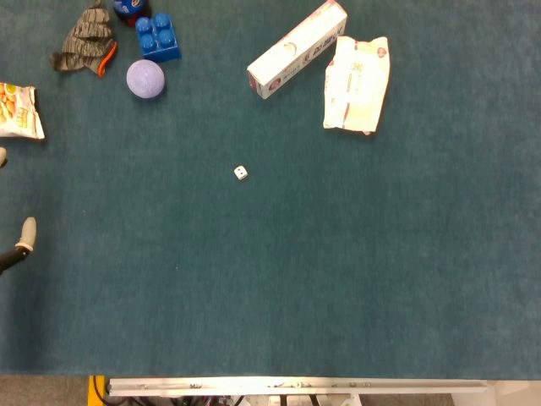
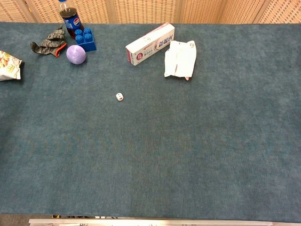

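One left hand shows only fingertips at 9 o'clock; I cannot tell their spread. On the left, the snack bag has its long axis from 9 to 3 on teal carpet; wicker screens stand behind.

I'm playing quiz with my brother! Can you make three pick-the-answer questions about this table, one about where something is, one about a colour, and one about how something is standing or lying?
1. What lies right beside the toothpaste box?
A. the white packet
B. the dice
C. the snack bag

2. What colour is the ball?
A. red
B. purple
C. yellow

3. How is the cola bottle?
A. lying down
B. standing upright
C. upside down

Answers:
1. A, the packet sits just right of the box.
2. B, both views show it pale purple.
3. B, the chest view shows its cap on top.
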Robot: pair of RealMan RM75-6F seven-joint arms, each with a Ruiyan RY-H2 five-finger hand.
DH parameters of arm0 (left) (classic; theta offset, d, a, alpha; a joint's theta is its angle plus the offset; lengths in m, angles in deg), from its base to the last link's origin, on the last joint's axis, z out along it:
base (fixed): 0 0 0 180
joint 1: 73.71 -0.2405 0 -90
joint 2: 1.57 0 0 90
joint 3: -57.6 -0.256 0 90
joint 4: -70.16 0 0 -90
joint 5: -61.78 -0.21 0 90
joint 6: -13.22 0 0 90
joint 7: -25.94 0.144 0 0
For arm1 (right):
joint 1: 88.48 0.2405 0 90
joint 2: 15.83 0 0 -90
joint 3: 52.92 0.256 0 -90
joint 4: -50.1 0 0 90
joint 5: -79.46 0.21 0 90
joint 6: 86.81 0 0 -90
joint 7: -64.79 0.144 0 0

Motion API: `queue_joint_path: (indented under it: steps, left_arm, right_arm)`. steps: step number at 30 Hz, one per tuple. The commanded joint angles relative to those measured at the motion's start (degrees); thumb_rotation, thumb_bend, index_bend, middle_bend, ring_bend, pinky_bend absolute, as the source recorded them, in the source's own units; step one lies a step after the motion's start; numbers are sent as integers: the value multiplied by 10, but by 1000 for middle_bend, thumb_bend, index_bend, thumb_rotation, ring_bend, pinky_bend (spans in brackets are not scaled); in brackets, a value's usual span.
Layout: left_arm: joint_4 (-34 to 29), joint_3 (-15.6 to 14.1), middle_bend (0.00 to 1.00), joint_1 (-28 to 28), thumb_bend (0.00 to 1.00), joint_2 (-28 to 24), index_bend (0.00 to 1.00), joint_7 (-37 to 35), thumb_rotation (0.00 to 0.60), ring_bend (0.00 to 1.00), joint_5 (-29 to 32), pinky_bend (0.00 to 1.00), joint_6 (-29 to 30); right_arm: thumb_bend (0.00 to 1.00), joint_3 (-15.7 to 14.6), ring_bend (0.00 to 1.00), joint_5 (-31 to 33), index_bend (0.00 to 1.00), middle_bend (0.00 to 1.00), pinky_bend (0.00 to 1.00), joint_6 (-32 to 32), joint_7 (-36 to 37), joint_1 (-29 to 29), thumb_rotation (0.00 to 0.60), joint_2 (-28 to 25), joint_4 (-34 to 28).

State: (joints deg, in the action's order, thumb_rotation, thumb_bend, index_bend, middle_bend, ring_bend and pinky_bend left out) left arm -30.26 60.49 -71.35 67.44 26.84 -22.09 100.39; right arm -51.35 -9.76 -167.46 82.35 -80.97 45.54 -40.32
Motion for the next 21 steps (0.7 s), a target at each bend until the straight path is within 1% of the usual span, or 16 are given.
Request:
queue_joint_path:
  steps: [1, 8, 13, 15, 17, 18, 19, 20, 21]
  left_arm:
    - [0, 0, 190, 0, 361, 0, 66, -1, 600, 201, 0, 234, 0]
    - [3, -1, 190, 1, 361, -2, 66, -8, 600, 201, -7, 234, 1]
    - [14, -5, 191, 15, 361, -12, 67, -31, 600, 208, -27, 235, -18]
    - [22, -8, 209, 26, 361, -19, 72, -41, 600, 218, -42, 243, -31]
    - [28, -9, 259, 41, 361, -26, 79, -48, 600, 263, -57, 293, -48]
    - [31, -9, 295, 48, 361, -29, 83, -51, 600, 299, -63, 342, -54]
    - [34, -9, 350, 55, 361, -31, 90, -53, 600, 348, -69, 415, -61]
    - [37, -8, 390, 66, 361, -34, 95, -59, 600, 381, -76, 463, -72]
    - [38, -8, 458, 74, 361, -37, 103, -63, 600, 442, -81, 554, -82]
  right_arm:
    - [345, 0, 313, 0, 294, 365, 348, 0, -1, 0, 600, 0, -1]
    - [345, 3, 313, 0, 294, 365, 347, -7, -5, -1, 600, -3, -5]
    - [344, 21, 313, 19, 294, 365, 347, -28, -33, -6, 600, 6, -11]
    - [345, 28, 313, 25, 294, 365, 347, -33, -45, -6, 600, 8, -15]
    - [345, 32, 313, 29, 294, 365, 348, -35, -54, -5, 600, 7, -21]
    - [345, 34, 313, 31, 294, 365, 347, -35, -57, -4, 600, 6, -23]
    - [345, 36, 313, 32, 294, 365, 347, -35, -59, -3, 600, 5, -25]
    - [345, 39, 313, 33, 294, 365, 347, -35, -62, -2, 600, 4, -28]
    - [345, 40, 313, 33, 294, 365, 347, -35, -64, -1, 600, 2, -30]
